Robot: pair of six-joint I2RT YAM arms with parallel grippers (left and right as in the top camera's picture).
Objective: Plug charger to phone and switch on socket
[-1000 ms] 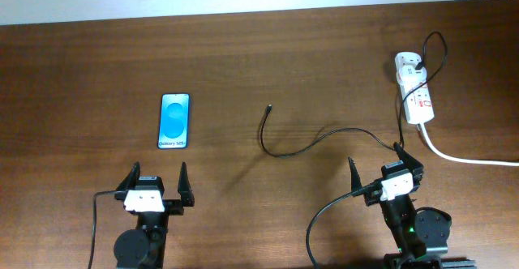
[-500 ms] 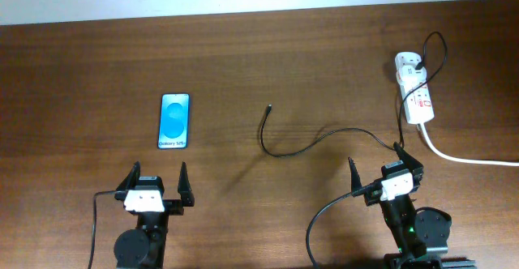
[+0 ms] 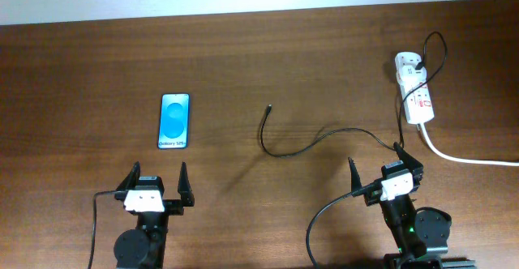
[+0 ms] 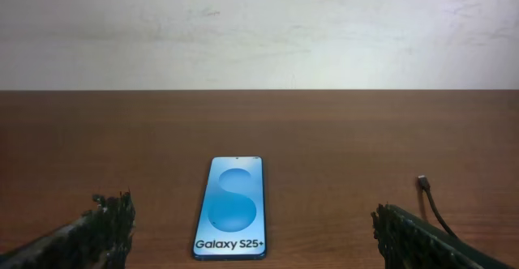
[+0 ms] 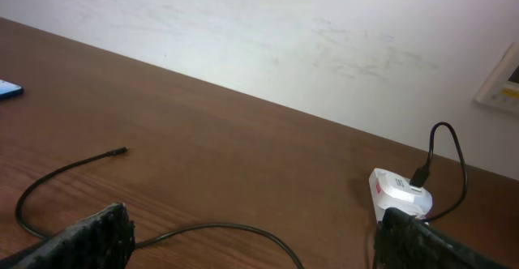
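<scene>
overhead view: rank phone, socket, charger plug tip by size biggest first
1. socket and phone: about alike, socket longer, phone wider, so unranked.
2. charger plug tip: clearly smallest.

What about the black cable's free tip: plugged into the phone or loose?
Loose. The charger's tip lies on the table, clearly apart from the phone, with bare wood between them.
</scene>
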